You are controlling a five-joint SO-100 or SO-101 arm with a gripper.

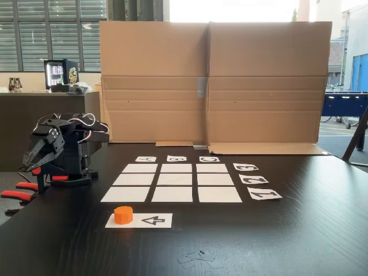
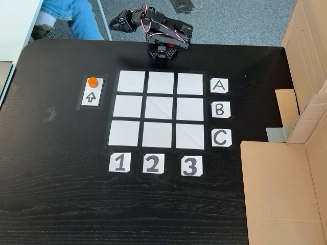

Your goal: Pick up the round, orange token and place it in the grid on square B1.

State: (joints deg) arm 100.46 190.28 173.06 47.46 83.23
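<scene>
The arm sat folded at the edge of the dark surface (image 2: pixel 61 204), its gripper (image 1: pixel 35 156) tucked low and well apart from everything on it. From where I stood the fingers (image 1: pixel 40 150) looked drawn together around nothing, though the view of them was poor.

The token (image 2: pixel 92 81) stood upright on the far end of the arrow strip (image 2: pixel 91 97), just beside the grid (image 2: pixel 159 108), not yet touched.

Recommended procedure for the pickup:
1. Unfold and spread the fingers before descending.
2. Approach from directly above; the token's short wall gave little to grip.
3. Close across its width, then lift clear.

Square B1 (image 2: pixel 127 106), row B, column 1, lay near the strip, so the carry would probably be brief.
</scene>
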